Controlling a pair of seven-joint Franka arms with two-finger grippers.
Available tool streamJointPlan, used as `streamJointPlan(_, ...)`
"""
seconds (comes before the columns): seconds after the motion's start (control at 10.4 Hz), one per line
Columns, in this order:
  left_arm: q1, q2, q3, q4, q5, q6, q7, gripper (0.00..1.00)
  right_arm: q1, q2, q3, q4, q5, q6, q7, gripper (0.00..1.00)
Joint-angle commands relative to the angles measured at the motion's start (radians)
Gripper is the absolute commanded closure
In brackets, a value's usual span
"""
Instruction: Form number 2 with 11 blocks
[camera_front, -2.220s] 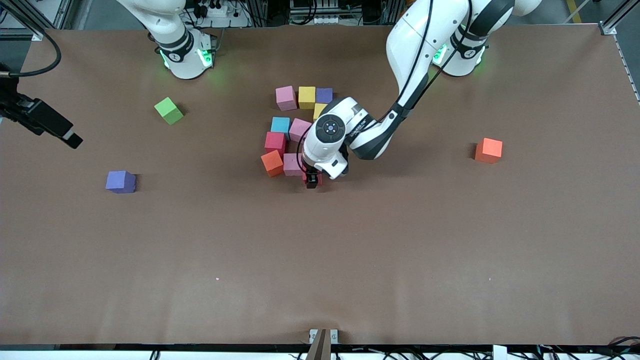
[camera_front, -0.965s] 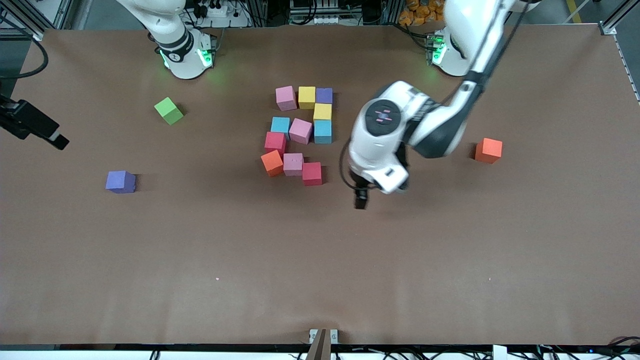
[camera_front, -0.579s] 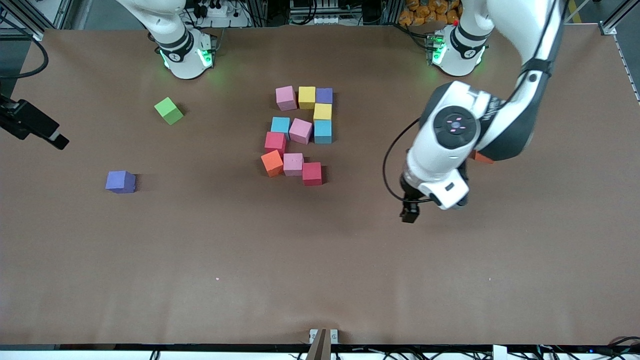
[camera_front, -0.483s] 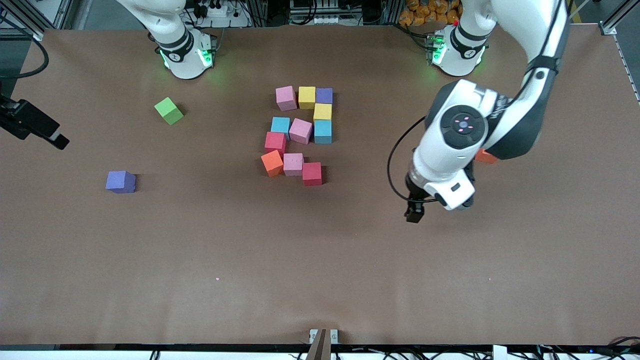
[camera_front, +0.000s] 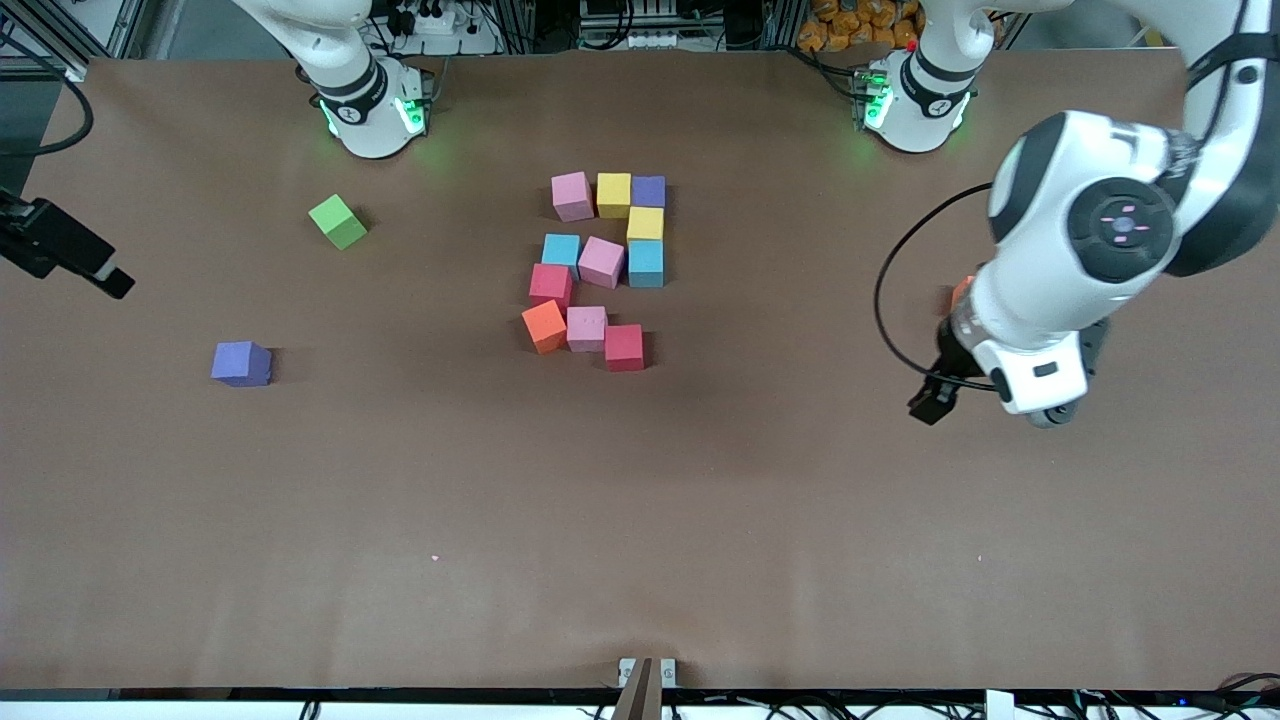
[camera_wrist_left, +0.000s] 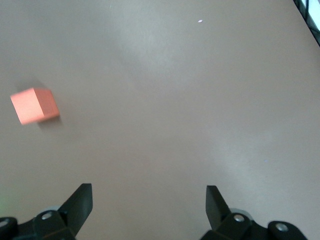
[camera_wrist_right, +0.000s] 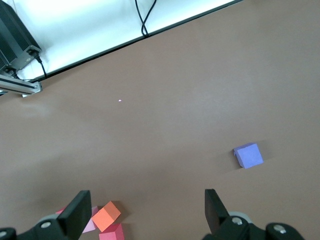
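Front view: number 2 (camera_front: 600, 270) laid out mid-table, between the two arm bases, from eleven blocks set edge to edge in five rows. Farthest row from the camera: pink block (camera_front: 572, 195), yellow block (camera_front: 613, 194), purple block (camera_front: 648, 190). Second row: a single yellow cube, under the purple one. Third row: light blue, pink (turned slightly askew), light blue. Fourth row: one red cube. Nearest row: orange block (camera_front: 544, 326), pink, red block (camera_front: 624, 347), this row a little ragged. Three loose cubes lie well apart from the digit: green cube (camera_front: 337, 221) and spare purple cube (camera_front: 241, 363) toward the right arm's end, spare orange cube (camera_wrist_left: 34, 105) toward the left arm's end, mostly hidden by the left arm in the front view. Left gripper (camera_wrist_left: 149, 197) up in the air over bare table (camera_front: 700, 500) near that orange cube, jaws spread, nothing between them. Right gripper (camera_wrist_right: 147, 202) waits at the edge of the table, probably raised high, jaws spread and empty; its wrist view takes in the spare purple cube and the nearest row of the digit
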Motion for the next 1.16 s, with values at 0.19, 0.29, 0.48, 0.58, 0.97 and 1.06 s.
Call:
streamJointPlan(0.19, 0.077, -0.206, 0.077, -0.110, -0.027, -0.134, 0.589, 0.00, 0.107, -0.059, -0.145, -0.022, 0.018, -0.023, -0.118, 0.00)
streamJointPlan(0.29, 0.048, -0.240, 0.141, -0.107, -0.044, -0.183, 0.726, 0.00, 0.115, -0.062, -0.170, -0.022, 0.019, -0.043, -0.124, 0.00)
streamJointPlan(0.48, 0.028, -0.271, 0.185, -0.098, -0.053, -0.211, 0.877, 0.00, 0.135, -0.067, -0.196, -0.022, 0.006, -0.081, -0.150, 0.00)
streamJointPlan(0.58, 0.039, -0.262, 0.179, -0.083, -0.053, -0.219, 0.935, 0.00, 0.153, -0.068, -0.230, -0.023, 0.005, -0.088, -0.203, 0.00)
streamJointPlan(0.97, 0.034, -0.310, 0.166, -0.029, -0.093, -0.337, 1.073, 0.00, 0.177, -0.088, -0.265, -0.077, -0.010, -0.150, -0.378, 0.00)
streamJointPlan(1.06, 0.034, -0.344, 0.157, -0.034, -0.096, -0.347, 1.136, 0.00, 0.177, -0.111, -0.265, -0.130, -0.039, -0.144, -0.439, 0.00)
